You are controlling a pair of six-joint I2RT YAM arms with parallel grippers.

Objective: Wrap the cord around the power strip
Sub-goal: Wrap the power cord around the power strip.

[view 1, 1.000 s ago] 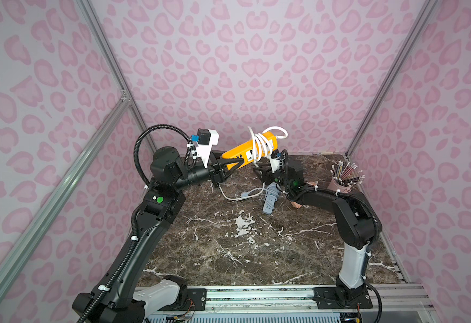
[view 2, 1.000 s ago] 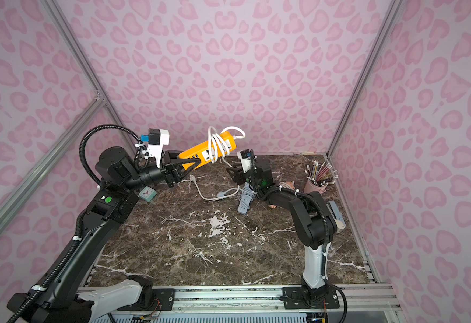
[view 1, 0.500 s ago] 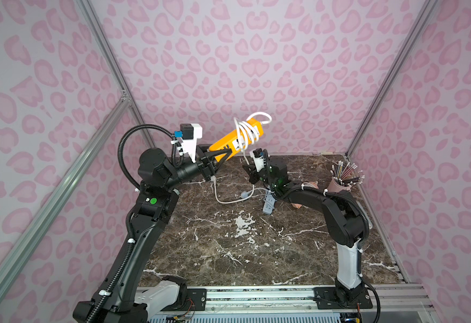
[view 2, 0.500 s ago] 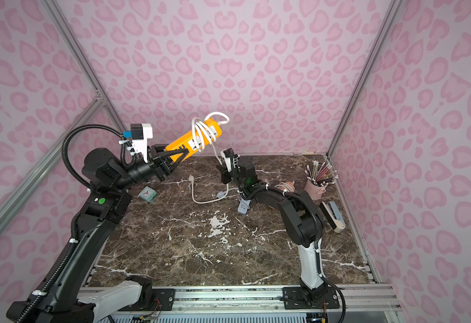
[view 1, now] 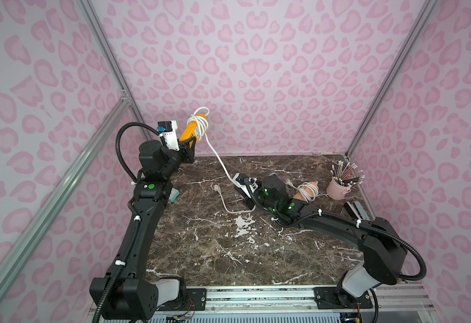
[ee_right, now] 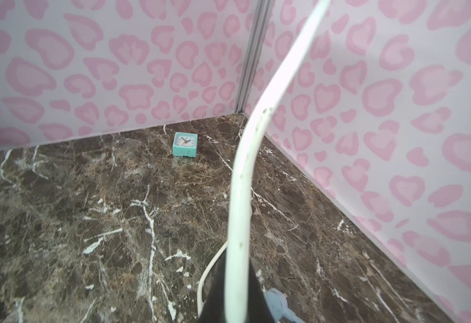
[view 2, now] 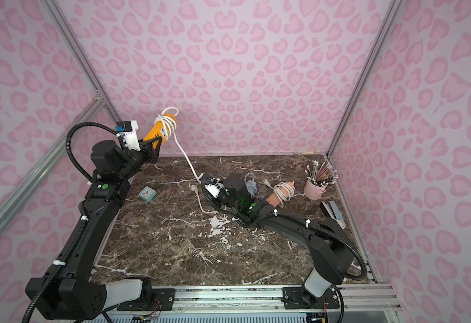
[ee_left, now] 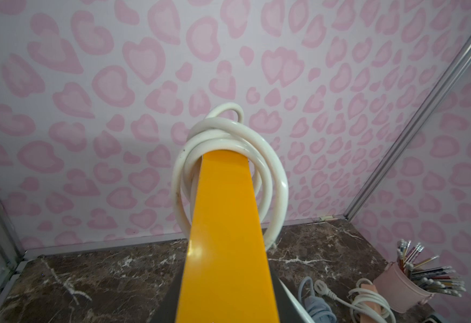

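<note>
My left gripper [view 1: 188, 143] is shut on the near end of the orange power strip [view 1: 193, 129], holding it tilted up in the air by the back wall. Several loops of white cord [view 1: 201, 125] sit around its far end, as the left wrist view shows on the power strip [ee_left: 226, 237] and cord [ee_left: 270, 173]. From the coils the cord runs taut down to my right gripper [view 1: 238, 186], well above the table and shut on the cord [ee_right: 240, 195]. The remaining cord and its plug [view 2: 193, 188] lie on the marble.
A teal clock [view 2: 147, 193] stands at the left. Behind my right wrist lie a grey-blue cord bundle [view 2: 249, 184] and a peach strip wound with white cord [view 2: 280, 193]. A pink pencil cup [view 2: 315, 190] and a stapler [view 2: 333, 209] are at the right edge.
My right gripper has shut on the cord and moved up a little and to the left. My left arm has swung the strip to the left and tilted it steeper. The cord is now drawn taut.
</note>
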